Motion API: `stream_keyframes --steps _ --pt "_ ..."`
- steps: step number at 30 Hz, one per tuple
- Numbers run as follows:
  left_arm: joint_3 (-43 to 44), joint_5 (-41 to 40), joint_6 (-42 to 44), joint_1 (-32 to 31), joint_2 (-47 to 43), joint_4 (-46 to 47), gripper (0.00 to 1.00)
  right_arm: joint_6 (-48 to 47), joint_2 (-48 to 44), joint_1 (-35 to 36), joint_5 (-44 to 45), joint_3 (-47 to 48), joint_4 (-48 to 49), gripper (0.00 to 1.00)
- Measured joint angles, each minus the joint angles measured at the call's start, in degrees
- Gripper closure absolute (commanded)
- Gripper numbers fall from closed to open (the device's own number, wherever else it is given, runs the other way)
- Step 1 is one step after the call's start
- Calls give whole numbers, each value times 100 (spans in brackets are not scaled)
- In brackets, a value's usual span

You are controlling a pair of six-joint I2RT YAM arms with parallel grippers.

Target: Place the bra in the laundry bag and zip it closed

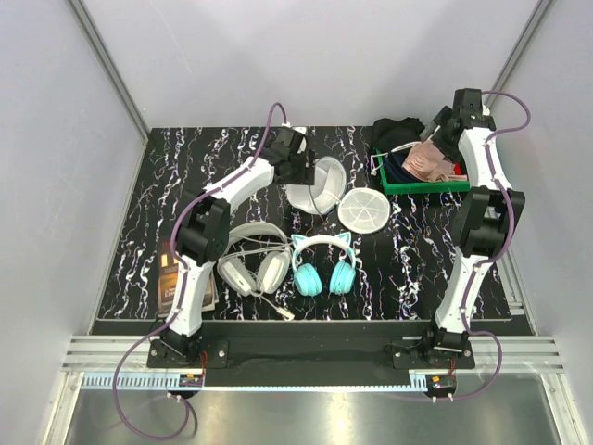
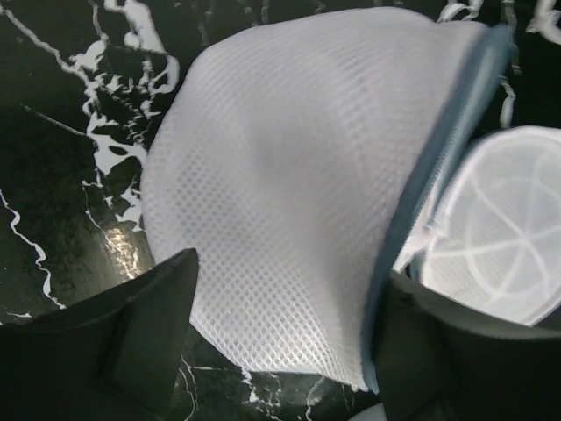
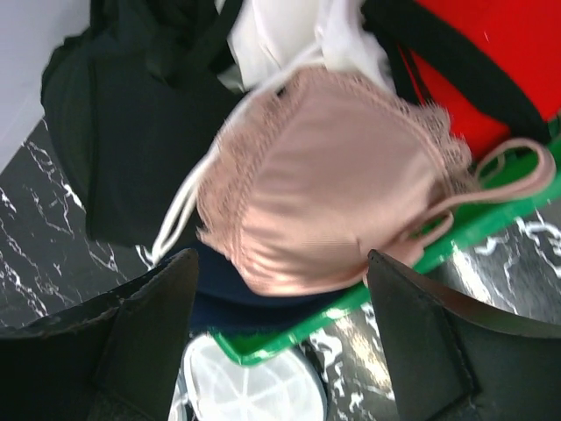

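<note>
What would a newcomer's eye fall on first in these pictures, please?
The dusty-pink bra stands out in the green basket at the far right, beside a black garment and a red garment, the open right gripper above it. Mid-table lies the white mesh laundry bag, unzipped, with teal cat-ear headphones nearer the arms.

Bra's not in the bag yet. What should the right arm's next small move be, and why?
Probably lower the right gripper onto the bra and close. Its jaws stand open on either side of the pink cup, which lies uppermost in the green tray, not gripped. The laundry bag looks unzipped beneath the open left gripper.
</note>
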Motion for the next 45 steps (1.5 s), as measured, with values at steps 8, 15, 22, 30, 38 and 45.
stream_keyframes --steps 8,15,22,30,38,45 --pt "299 2 -2 592 363 -378 62 -184 671 7 216 774 9 11" --pt "138 -168 190 953 131 -516 15 -608 1246 166 758 1600 -352 16" --pt "-428 -205 168 898 -1108 -656 14 -857 1569 367 1019 1786 -474 28" --pt "-728 -48 31 780 -2393 -647 16 -957 1768 363 1019 2090 -581 87" --pt "-839 278 -179 345 -2524 -728 17 -894 1585 363 1012 2026 -804 100" --pt "-831 896 -579 -9 -2500 -723 15 -715 -59 365 966 973 -1005 100"
